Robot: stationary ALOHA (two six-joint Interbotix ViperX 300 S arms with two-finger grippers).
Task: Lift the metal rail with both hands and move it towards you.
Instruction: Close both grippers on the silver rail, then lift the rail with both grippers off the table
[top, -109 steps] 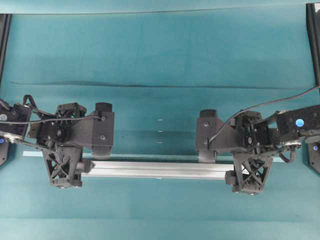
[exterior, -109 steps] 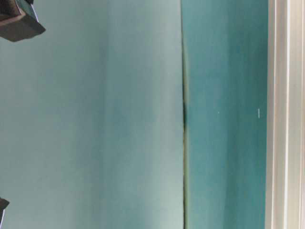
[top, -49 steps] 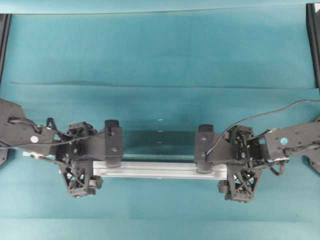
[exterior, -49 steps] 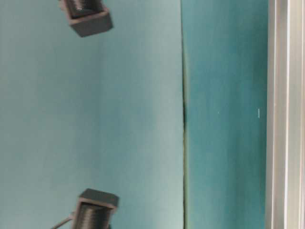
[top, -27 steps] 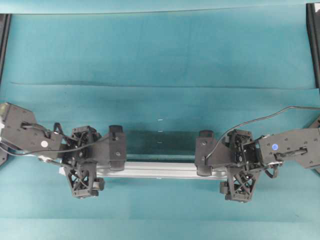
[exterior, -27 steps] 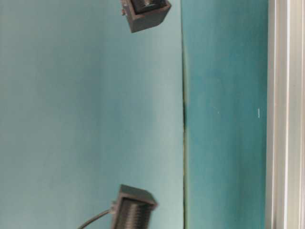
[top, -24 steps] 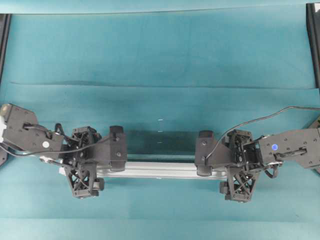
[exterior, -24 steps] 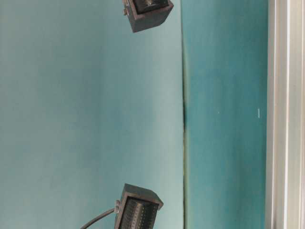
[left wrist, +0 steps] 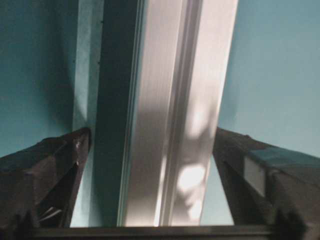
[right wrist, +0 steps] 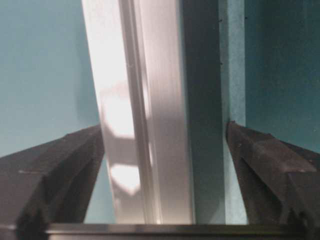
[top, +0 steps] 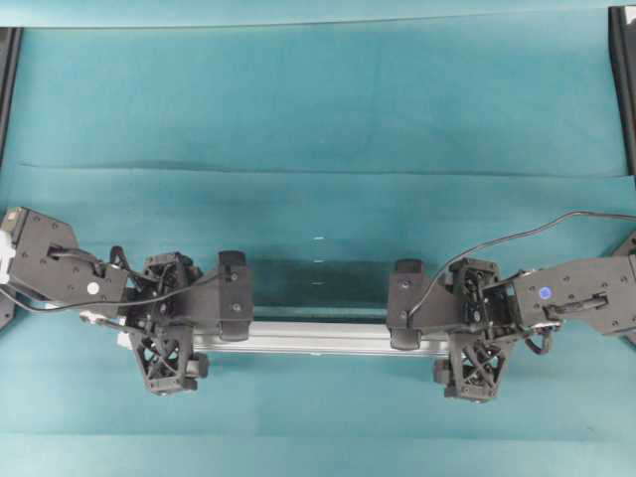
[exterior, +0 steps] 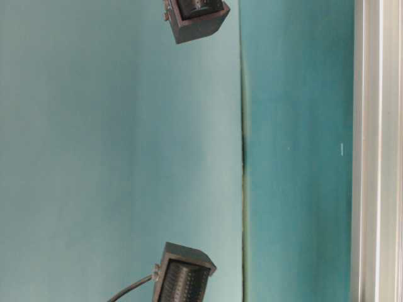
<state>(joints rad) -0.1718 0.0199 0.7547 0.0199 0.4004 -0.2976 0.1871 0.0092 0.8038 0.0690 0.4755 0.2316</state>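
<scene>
The left gripper (top: 189, 336) sits over the left end of the metal rail (top: 318, 338), its jaws spread wide with a finger (left wrist: 45, 175) on either side of the bar and a visible gap to only one. The rail lies flat across the teal table (top: 318, 119), near the front edge, beside what looks like a pale strip (left wrist: 86, 75), though the close view is dim. The right gripper (top: 442, 336) straddles the right end, jaws likewise apart and not pinching the bar.
</scene>
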